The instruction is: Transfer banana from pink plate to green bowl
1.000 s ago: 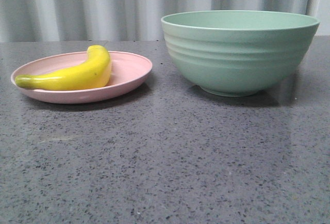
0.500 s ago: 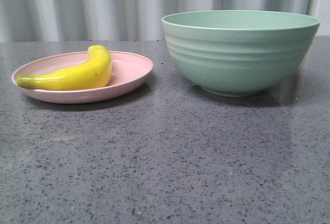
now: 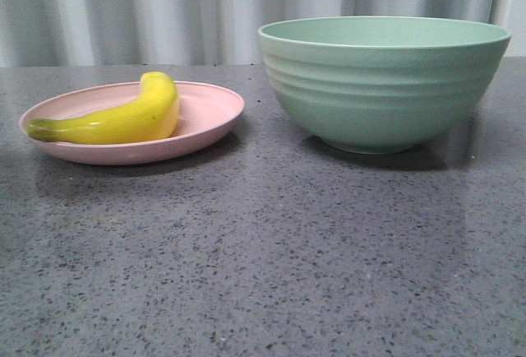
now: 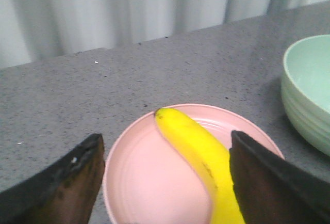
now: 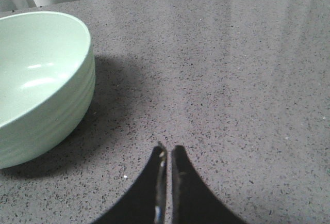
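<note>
The yellow banana (image 3: 123, 117) lies on the pink plate (image 3: 205, 118) at the left of the table, its greenish stem end pointing left. The green bowl (image 3: 382, 81) stands at the right, empty as far as shown. In the left wrist view my left gripper (image 4: 165, 146) is open above the plate (image 4: 149, 177), its dark fingers wide apart on either side, and the banana (image 4: 198, 154) lies close to one finger. In the right wrist view my right gripper (image 5: 168, 149) is shut and empty over bare table beside the bowl (image 5: 36, 79). Neither gripper shows in the front view.
The grey speckled table (image 3: 271, 250) stretches in front of the plate and bowl. A pale pleated curtain (image 3: 164, 7) hangs behind the table's far edge.
The plate and banana sit very slightly further right in the front view than a second ago. The bowl has barely shifted.
</note>
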You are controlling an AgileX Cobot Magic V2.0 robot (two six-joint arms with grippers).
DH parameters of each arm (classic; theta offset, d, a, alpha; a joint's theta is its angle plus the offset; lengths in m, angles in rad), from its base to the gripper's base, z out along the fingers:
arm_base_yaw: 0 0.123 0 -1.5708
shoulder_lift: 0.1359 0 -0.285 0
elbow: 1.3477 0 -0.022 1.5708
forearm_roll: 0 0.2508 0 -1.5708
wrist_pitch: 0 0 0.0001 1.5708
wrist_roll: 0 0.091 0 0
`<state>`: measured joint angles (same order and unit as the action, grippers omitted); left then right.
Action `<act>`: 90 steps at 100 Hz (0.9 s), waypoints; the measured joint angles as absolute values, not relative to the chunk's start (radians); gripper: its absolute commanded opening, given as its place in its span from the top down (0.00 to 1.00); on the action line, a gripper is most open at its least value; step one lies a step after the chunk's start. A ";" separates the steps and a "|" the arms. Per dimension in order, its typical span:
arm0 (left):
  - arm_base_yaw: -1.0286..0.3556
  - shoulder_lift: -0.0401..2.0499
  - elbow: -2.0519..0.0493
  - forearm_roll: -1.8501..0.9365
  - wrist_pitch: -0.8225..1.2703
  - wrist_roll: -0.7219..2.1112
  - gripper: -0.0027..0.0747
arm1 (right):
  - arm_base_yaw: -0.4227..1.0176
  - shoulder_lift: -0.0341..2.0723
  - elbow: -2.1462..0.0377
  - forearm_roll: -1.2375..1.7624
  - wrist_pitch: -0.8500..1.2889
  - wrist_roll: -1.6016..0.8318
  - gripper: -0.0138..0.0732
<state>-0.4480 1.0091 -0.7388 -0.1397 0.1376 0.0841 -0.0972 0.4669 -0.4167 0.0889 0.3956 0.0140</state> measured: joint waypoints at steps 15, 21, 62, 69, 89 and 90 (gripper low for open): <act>-0.502 1.125 -0.825 -0.155 0.248 0.084 0.34 | -0.097 0.467 -0.417 0.091 0.396 0.014 0.92; -0.517 1.177 -0.862 -0.158 0.321 0.084 0.34 | -0.097 0.467 -0.417 0.091 0.396 0.014 0.92; -0.535 1.448 -1.062 -0.201 0.604 0.084 0.34 | -0.097 0.467 -0.417 0.091 0.396 0.014 0.92; -0.535 1.471 -1.073 -0.201 0.617 0.084 0.34 | -0.097 0.467 -0.417 0.091 0.396 0.014 0.92; -0.535 1.518 -1.079 -0.204 0.635 0.107 0.34 | -0.097 0.467 -0.417 0.091 0.396 0.014 0.92; -0.535 1.521 -1.081 -0.204 0.635 0.108 0.34 | -0.097 0.467 -0.417 0.091 0.396 0.014 0.92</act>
<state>-0.5345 1.5207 -1.0814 -0.2037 0.6347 0.1080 -0.0972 0.4669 -0.4167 0.0907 0.3962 0.0140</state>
